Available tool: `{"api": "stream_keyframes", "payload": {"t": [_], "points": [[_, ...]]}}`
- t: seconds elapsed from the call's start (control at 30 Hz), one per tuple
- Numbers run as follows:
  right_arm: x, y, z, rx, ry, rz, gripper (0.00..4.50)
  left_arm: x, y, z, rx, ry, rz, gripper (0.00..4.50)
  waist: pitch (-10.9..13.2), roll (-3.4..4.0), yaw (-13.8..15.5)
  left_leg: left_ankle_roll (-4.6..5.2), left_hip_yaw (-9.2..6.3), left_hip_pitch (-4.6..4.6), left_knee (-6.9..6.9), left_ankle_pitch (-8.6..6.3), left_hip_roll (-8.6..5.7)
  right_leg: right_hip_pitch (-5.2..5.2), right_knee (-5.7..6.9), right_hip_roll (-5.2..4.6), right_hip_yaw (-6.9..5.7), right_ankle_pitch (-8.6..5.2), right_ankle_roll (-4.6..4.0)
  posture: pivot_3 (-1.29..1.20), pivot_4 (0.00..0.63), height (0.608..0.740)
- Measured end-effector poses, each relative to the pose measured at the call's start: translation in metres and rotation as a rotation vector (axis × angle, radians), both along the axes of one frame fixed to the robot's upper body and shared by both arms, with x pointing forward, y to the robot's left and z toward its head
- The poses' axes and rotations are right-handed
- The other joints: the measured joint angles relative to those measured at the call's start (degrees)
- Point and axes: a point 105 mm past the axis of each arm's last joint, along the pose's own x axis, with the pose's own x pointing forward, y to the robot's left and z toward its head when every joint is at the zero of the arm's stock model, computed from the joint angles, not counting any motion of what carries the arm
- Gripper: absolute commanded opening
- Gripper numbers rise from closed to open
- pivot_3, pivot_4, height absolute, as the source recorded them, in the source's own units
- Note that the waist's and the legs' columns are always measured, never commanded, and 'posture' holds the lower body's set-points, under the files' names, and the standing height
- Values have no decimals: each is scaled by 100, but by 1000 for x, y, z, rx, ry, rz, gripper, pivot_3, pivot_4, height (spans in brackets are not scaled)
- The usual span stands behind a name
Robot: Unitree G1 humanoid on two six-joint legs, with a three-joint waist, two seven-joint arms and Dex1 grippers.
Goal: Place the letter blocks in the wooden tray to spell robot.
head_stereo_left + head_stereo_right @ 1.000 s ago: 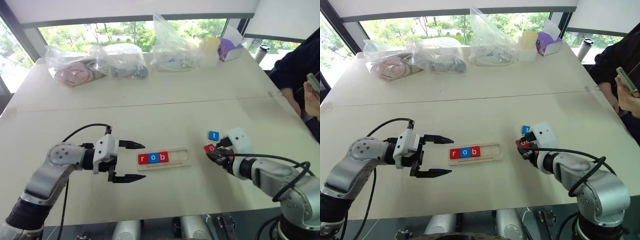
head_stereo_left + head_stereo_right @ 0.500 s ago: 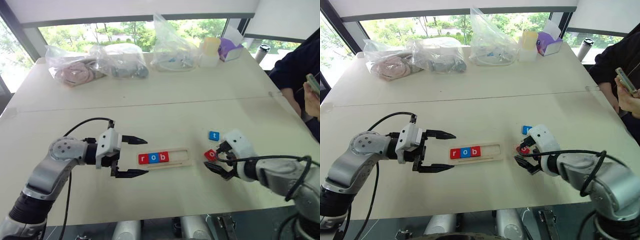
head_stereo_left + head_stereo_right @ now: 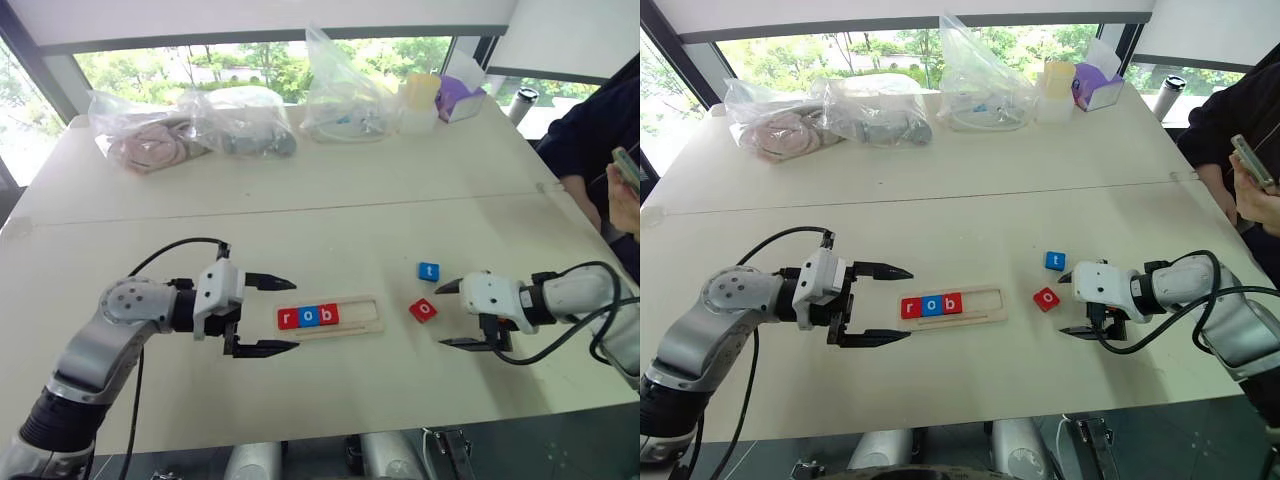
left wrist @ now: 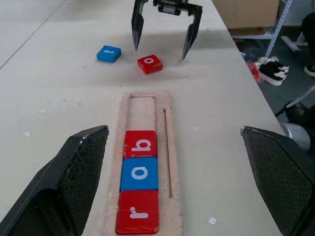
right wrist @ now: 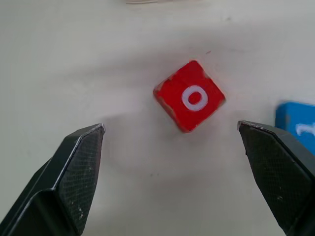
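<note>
step: fourth letter, judged | wooden tray (image 3: 365, 325): r, o, b seated, two slots bare | red o block (image 3: 423, 310) and blue t block (image 3: 428, 271) loose on tabletop (image 3: 300, 240) | right gripper (image 3: 452, 314) fingers apart beside o, empty | left gripper (image 3: 272, 314) fingers apart by tray | next: close on o, square it, seat it after b

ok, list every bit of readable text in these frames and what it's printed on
"r" – white letter on the red block, at one end of the wooden tray.
"o" – on the blue block beside it.
"b" – on the red block, third in the tray.
"o" – on the red block loose on the table.
"t" – on the blue block loose on the table.
Bags and containers at the table's far edge: no print legible.
</note>
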Motion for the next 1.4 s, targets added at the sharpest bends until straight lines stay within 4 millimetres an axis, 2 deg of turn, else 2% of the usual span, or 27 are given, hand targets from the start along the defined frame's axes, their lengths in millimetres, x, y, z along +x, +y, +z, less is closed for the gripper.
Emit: {"api": "stream_keyframes", "payload": {"t": [0.2,0.57,0.67,0.77,0.8,0.83,1.0,1.1,1.27,1.4], "points": [[16,2,0,-10,-34,104,4444,-3,3,-5,6,13,10,4500,0,2,25,-1,1,0,7,0,-1,2,1,-3,1,13,-20,0,150,740],[22,0,-2,-16,-5,186,4444,-6,7,-8,7,15,31,4500,-2,1,41,-1,0,5,14,0,-1,13,1,-5,1,16,-21,0,150,740],[21,1,-3,-23,2,202,3648,-7,8,-8,8,15,32,4500,-2,0,43,0,-1,5,15,0,-1,13,2,-5,1,17,-20,0,150,740],[19,2,-5,-28,24,222,2143,-6,8,-8,11,13,35,4500,-2,0,39,0,0,6,20,0,-1,15,3,-5,2,18,-23,0,150,740],[18,4,-6,-24,28,225,1480,-6,8,-8,11,12,36,4500,-2,0,26,0,0,6,23,0,0,15,5,-5,1,19,-25,0,150,740],[18,4,-7,-21,29,227,1125,-6,8,-8,10,12,37,4500,-2,0,19,0,0,6,24,0,0,15,6,-4,2,20,-26,0,150,740],[19,13,-7,19,61,202,1090,-5,8,-8,8,8,46,4500,-3,-1,15,0,0,12,25,0,2,15,21,-2,2,21,-24,0,150,740],[14,27,-6,83,131,163,1090,-5,8,-8,8,7,46,4500,-1,3,36,0,-3,8,26,0,2,9,28,-3,2,23,-19,0,150,740],[7,57,15,173,190,122,1090,-5,8,-7,6,-6,44,4500,0,5,43,-1,-4,5,28,0,1,5,29,-4,0,22,-19,0,150,740],[2,72,22,196,197,102,1090,-4,9,-8,12,-9,48,4500,0,4,50,-1,-4,2,32,0,0,5,28,-4,0,20,-20,0,150,740]]}}
